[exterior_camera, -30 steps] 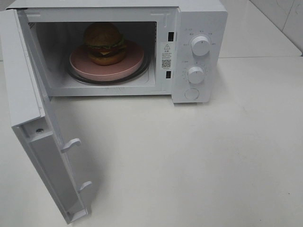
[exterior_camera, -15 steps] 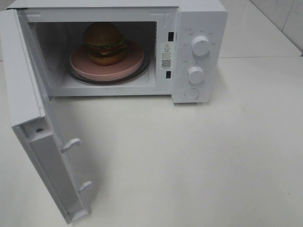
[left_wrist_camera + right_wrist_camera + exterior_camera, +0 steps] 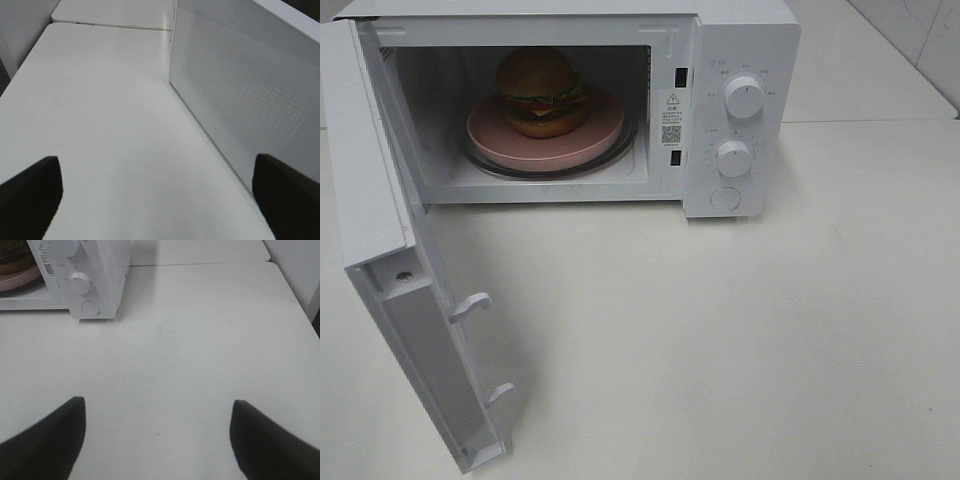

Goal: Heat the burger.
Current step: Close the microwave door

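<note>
The burger (image 3: 540, 92), with a golden-brown bun and lettuce, tomato and patty layers, sits on a round pink plate (image 3: 590, 140) inside the white microwave (image 3: 740, 40). The microwave door (image 3: 390, 260) stands wide open at the left. Neither gripper shows in the exterior high view. In the left wrist view my left gripper (image 3: 157, 195) is open and empty beside the door's outer face (image 3: 240, 95). In the right wrist view my right gripper (image 3: 157, 435) is open and empty over bare table, well short of the microwave's control panel (image 3: 82, 282).
Two white knobs (image 3: 743, 97) (image 3: 732, 158) and a round button (image 3: 724, 198) are on the panel right of the cavity. The white table (image 3: 740, 340) spreads in front and to the right. A tiled wall (image 3: 920, 40) is at the far right.
</note>
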Controlling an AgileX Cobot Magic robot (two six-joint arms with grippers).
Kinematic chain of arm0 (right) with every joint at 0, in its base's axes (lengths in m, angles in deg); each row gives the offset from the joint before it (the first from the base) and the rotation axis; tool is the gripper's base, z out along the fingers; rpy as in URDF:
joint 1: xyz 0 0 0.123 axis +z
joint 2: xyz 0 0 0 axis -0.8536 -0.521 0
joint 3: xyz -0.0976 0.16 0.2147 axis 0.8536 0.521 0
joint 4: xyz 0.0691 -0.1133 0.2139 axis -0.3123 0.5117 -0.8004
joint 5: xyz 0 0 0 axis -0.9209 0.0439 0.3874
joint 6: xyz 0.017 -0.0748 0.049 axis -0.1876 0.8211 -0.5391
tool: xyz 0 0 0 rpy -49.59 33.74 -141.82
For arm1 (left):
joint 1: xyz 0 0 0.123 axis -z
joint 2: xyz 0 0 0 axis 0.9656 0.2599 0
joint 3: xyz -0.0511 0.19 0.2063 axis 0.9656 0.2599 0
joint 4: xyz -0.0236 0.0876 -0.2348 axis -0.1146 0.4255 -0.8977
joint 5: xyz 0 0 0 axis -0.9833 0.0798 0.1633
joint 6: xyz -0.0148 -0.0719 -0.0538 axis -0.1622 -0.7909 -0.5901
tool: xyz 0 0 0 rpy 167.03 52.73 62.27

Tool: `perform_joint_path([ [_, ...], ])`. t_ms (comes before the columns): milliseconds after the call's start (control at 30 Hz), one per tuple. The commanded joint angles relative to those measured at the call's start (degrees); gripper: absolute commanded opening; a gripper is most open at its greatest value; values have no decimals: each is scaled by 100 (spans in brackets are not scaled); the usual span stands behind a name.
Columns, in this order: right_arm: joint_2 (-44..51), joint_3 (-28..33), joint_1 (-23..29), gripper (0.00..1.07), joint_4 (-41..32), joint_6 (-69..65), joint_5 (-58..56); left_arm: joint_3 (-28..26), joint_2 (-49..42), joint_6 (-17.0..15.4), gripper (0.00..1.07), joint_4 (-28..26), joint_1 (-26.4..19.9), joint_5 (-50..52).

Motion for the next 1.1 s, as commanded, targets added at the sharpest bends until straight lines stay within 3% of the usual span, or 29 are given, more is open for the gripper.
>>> perform_joint_path([
  [33, 143, 17, -52, 74, 40, 29, 11, 0, 6, -6, 98, -52, -11, 40],
  [1100, 143, 17, -52, 74, 40, 23, 11, 0, 6, -6, 98, -52, -11, 40],
])
